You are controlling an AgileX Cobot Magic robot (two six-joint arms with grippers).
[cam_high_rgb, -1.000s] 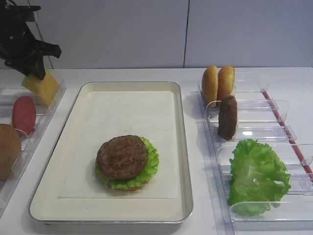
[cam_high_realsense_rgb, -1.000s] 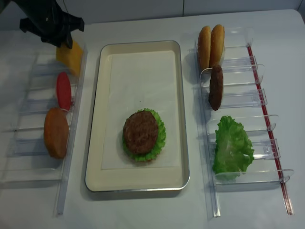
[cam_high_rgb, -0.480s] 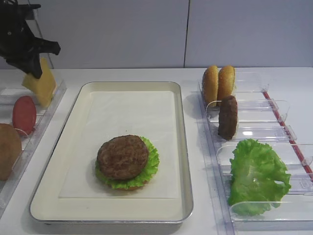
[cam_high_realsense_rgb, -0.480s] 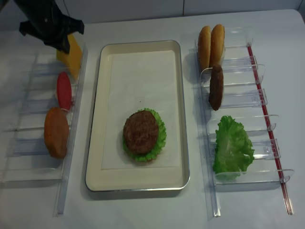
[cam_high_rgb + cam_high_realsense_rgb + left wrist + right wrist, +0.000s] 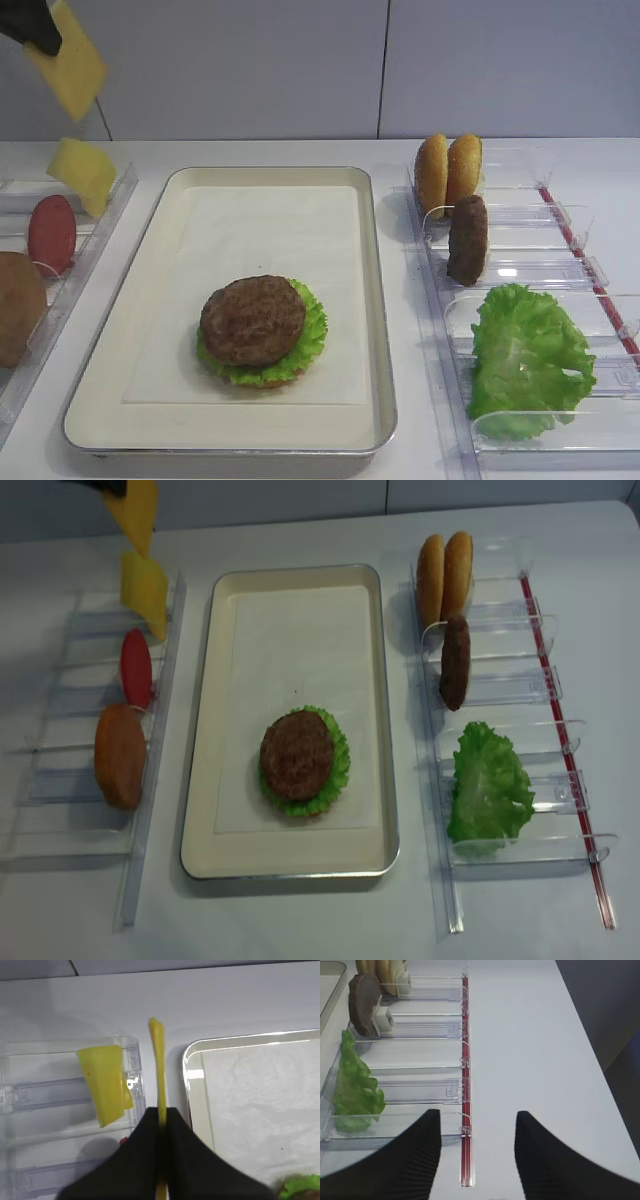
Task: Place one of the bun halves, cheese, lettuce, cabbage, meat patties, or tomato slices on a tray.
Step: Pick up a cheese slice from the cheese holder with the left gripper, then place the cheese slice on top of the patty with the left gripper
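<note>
Left wrist view shows the left end effector (image 5: 161,1120) clamped on the cheese (image 5: 159,1065) edge-on at frame centre, beside the tray (image 5: 192,1067); thin and floppy, it looks best held by its edge.

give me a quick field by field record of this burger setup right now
left gripper: shut on the cheese slice, lifted clear of the left rack
right gripper: open, empty, short of the right rack
tray: holds a patty on lettuce
left rack: paler yellow slice, tomato slice, bun half
right rack: two bun halves, spare patty, loose lettuce leaf
</note>
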